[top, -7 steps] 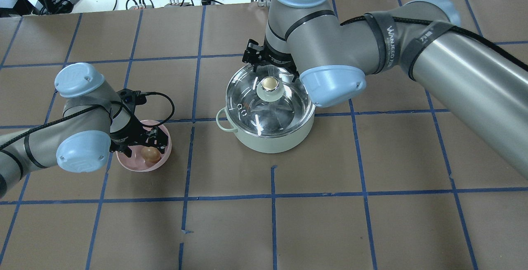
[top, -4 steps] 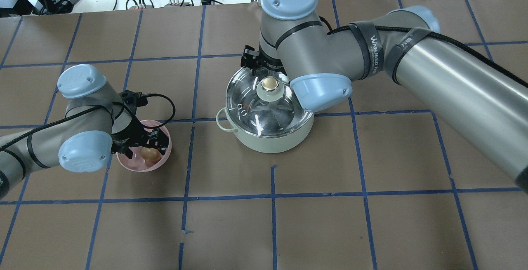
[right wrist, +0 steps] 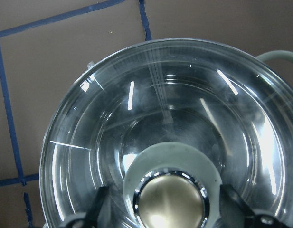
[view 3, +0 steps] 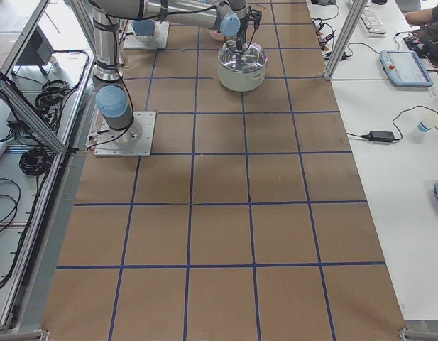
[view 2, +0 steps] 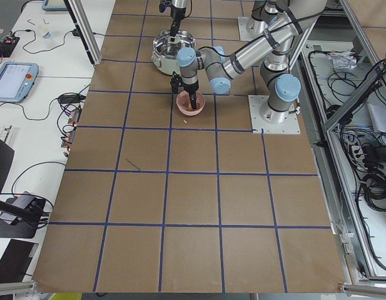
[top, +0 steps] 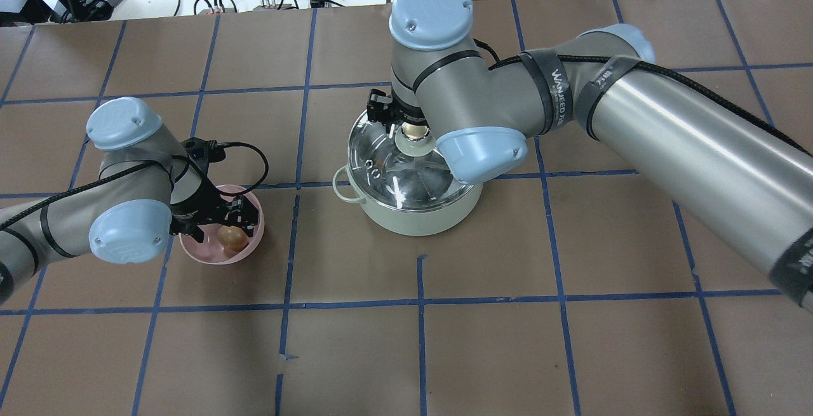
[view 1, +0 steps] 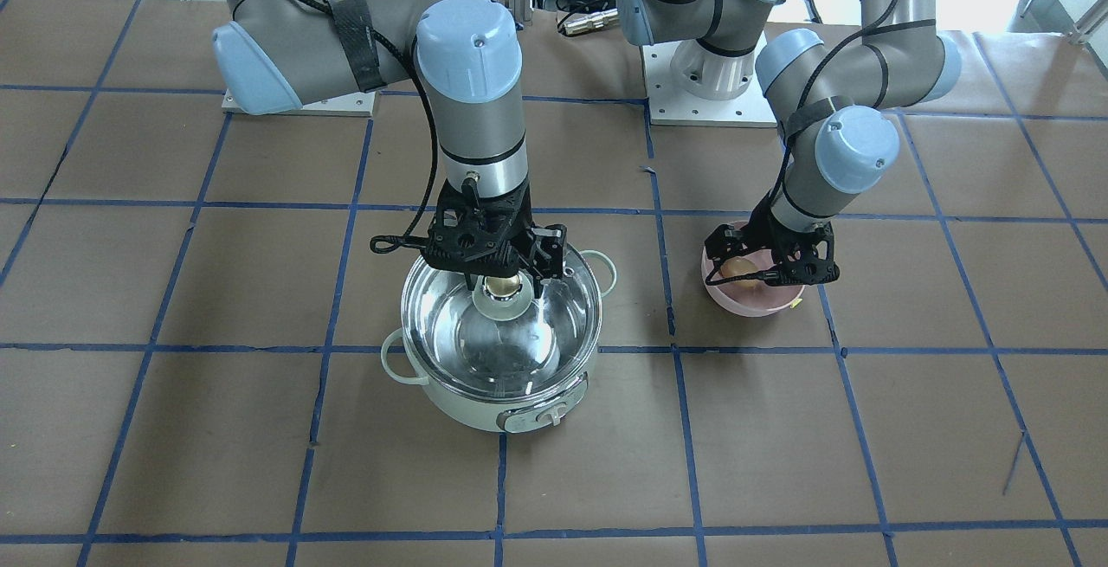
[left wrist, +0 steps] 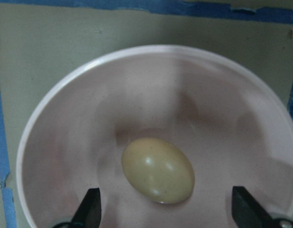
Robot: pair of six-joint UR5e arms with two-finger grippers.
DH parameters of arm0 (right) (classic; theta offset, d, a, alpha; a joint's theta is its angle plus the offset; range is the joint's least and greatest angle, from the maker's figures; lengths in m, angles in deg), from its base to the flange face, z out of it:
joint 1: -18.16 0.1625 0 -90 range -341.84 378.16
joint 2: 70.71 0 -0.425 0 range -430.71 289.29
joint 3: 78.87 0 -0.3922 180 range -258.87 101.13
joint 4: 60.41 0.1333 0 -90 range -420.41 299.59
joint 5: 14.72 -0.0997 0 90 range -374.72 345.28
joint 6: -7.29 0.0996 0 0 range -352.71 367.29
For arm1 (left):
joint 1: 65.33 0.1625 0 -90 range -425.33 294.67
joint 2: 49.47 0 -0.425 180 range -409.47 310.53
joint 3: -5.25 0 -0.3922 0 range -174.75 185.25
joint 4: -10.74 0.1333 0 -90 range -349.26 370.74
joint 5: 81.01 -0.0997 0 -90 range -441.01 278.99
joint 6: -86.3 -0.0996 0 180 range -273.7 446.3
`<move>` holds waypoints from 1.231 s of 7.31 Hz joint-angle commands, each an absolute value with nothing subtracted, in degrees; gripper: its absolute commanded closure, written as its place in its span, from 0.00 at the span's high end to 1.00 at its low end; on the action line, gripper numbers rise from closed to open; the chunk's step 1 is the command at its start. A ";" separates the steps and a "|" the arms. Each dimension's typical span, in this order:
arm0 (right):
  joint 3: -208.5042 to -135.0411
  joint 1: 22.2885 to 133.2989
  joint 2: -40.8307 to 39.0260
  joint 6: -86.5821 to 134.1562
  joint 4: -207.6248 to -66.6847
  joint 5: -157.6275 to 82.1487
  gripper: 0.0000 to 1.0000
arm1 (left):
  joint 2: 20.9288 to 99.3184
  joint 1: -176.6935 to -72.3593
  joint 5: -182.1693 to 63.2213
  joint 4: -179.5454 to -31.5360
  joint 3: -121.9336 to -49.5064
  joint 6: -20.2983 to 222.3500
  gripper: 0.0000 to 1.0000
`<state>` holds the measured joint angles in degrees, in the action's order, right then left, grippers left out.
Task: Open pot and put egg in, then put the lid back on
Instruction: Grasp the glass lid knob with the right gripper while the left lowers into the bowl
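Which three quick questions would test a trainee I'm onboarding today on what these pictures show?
1. True or false: the lid sits on the pot.
2. Where is the egg? A: in the pot. B: in the pink bowl. C: on the table.
3. Fill in: the open right pincer has one finger on either side of the lid's ____.

Key: 1 true; 2 B; 3 knob.
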<state>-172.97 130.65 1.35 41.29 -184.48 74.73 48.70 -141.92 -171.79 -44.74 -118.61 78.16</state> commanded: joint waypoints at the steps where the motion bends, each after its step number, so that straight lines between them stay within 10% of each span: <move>1: -172.82 130.75 1.27 40.25 -184.42 74.75 0.58 | 49.14 -140.75 -171.45 -44.63 -118.94 77.86 0.95; 9: -170.98 130.05 2.93 36.73 -183.63 78.71 0.53 | 51.86 -140.83 -171.27 -42.08 -119.11 78.03 0.93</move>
<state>-171.43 130.38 2.20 36.85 -183.84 78.47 51.51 -140.83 -171.33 -42.35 -119.04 78.04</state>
